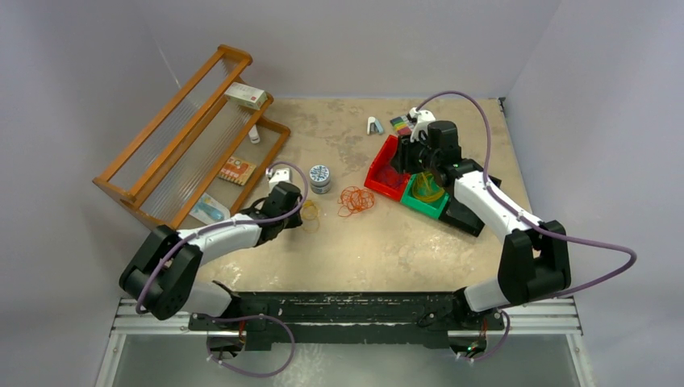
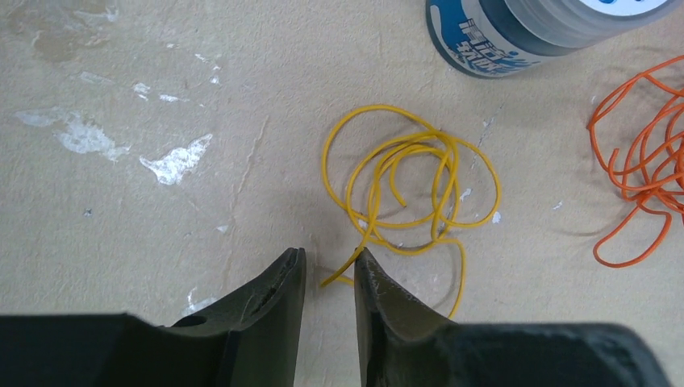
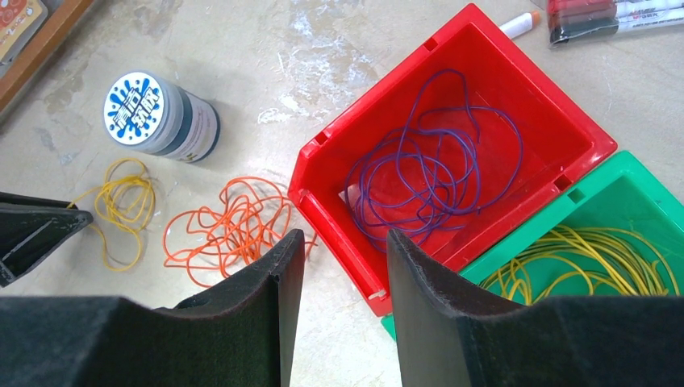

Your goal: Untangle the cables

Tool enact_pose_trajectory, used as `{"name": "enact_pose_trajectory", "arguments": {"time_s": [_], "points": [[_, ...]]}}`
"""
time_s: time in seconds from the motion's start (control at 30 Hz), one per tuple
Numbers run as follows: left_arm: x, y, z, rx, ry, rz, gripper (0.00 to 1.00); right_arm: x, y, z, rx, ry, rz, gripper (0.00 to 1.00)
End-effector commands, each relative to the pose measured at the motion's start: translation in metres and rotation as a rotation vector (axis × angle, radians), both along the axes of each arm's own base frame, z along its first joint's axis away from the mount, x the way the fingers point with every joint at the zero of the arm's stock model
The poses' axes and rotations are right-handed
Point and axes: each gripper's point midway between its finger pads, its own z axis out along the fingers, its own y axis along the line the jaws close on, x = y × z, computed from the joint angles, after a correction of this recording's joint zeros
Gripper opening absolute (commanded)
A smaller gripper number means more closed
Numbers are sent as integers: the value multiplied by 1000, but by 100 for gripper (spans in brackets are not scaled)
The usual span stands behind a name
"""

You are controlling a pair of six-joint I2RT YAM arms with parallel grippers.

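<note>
Four cables: yellow cable and orange cable loose on the desk by one tin; purple cable in red bin; second yellow cable in green bin | left fingers narrowly parted astride the loose yellow cable's end, not clamped; right fingers apart, empty, over the red bin's edge | mottled beige desk, one wooden rack, pale walls

Table beige w/ white scuffs. Yellow cable; orange cable. Red bin w/ purple cable; green bin w/ yellow strands. Tin blue w/ white lettering, top white w/ blue pattern. Rack orange-brown wood.
</note>
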Motion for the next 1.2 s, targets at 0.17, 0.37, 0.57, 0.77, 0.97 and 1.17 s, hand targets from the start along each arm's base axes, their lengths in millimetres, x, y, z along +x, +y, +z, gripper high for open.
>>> {"name": "enact_pose_trajectory", "arguments": {"time_s": [0.17, 0.37, 0.57, 0.77, 0.97, 1.17], "points": [[30, -14, 22, -7, -87, -35, 7, 5, 10, 29, 39, -100, 28, 45], [36, -20, 69, -38, -169, -70, 0, -1, 28, 46, 117, -158, 105, 47], [35, -40, 123, -102, -257, -190, 0, -12, 69, 57, 212, -180, 224, 53], [30, -51, 155, -93, -312, -287, 0, -27, 113, 67, 282, -193, 321, 62], [27, -57, 162, -80, -327, -344, 0, -38, 144, 69, 313, -171, 399, 68], [27, -60, 161, -69, -324, -343, 0, -48, 168, 53, 309, -114, 462, 72]]}}
